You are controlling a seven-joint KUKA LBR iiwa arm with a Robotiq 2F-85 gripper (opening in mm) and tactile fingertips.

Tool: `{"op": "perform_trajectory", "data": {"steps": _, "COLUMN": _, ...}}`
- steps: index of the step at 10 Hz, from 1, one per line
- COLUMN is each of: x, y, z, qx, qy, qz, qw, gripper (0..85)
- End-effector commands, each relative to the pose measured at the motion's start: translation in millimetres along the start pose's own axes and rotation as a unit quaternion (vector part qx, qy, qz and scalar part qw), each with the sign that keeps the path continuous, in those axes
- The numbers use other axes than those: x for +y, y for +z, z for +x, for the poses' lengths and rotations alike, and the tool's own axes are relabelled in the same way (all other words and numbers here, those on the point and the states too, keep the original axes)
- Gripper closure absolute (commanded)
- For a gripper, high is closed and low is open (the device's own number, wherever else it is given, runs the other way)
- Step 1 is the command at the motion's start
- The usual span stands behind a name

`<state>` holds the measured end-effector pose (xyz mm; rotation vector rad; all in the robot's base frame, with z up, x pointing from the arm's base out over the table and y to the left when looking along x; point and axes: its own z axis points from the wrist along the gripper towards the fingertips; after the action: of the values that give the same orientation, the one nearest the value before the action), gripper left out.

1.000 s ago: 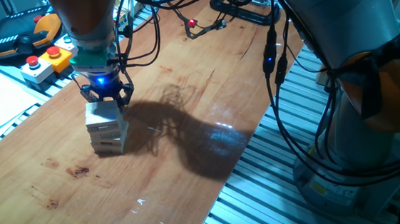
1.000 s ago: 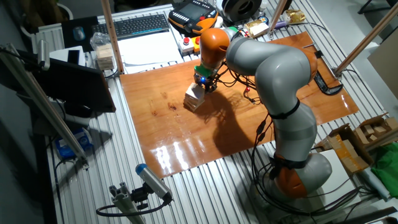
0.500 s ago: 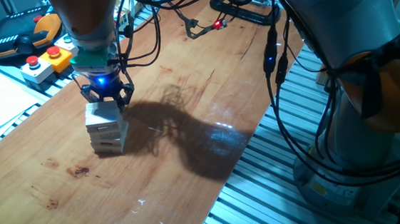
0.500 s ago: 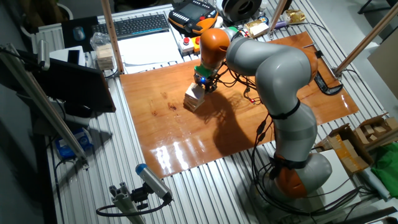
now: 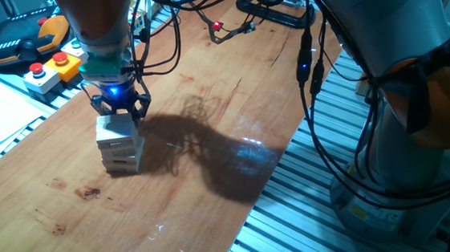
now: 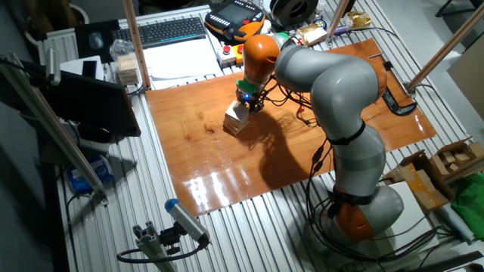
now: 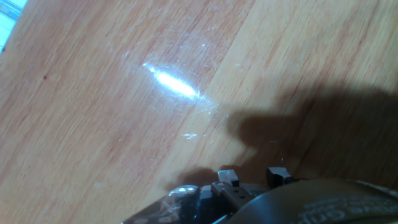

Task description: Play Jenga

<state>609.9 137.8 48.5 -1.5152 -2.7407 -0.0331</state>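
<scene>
Nothing shifted against the earlier frames: end effector (image 5: pixel 117 105) still parked on top of the Jenga tower (image 5: pixel 120 145), tower unchanged in place and shape.

Jenga tower (image 6: pixel 236 117): pale, unpainted wood, matte, squared rectangular blocks in crosswise layers, a few layers visible below the dark fingers. Stands upright, long axis vertical, edges of layers slightly uneven. Sits on the left part of the tabletop (image 5: pixel 208 141) in one fixed view; in the other fixed view, toward the far side of the board, just near of the orange wrist joint (image 6: pixel 259 54).

Tabletop: reddish-brown varnished wood, glossy, long grain lines, bright glare patches, a few dark stains near the left edge. Hand view shows the same grain (image 7: pixel 124 93) with a sharp white highlight and a soft dark shadow to the right; tower not seen there, only dark metal hardware at the bottom edge.

End effector: black, small, blue light glowing above it, fingers straddling the topmost block. Gap looks narrow, fingertips right at the top layer; cannot tell whether pressing on the block or merely beside it.

Arm (image 6: pixel 333 98): smooth grey casing with orange joints, black cables looped around. Grey button box (image 5: pixel 52 70) with red button and yellow top, far left, well apart from the tower. Ribbed aluminium frame around the board.
</scene>
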Motion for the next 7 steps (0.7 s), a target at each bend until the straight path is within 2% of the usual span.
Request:
{"op": "perform_trajectory", "data": {"steps": 1, "x": 0.3, "y": -0.5, "z": -0.1, "qx": -0.001, "qy": 0.0, "qz": -0.001, "qw": 1.0, "gripper": 84.0}}
{"op": "perform_trajectory", "data": {"steps": 7, "x": 0.8, "y": -0.3, "z": -1.5, "qx": -0.004, "qy": -0.001, "qz": 0.0, "qw": 1.0, "gripper": 84.0}}
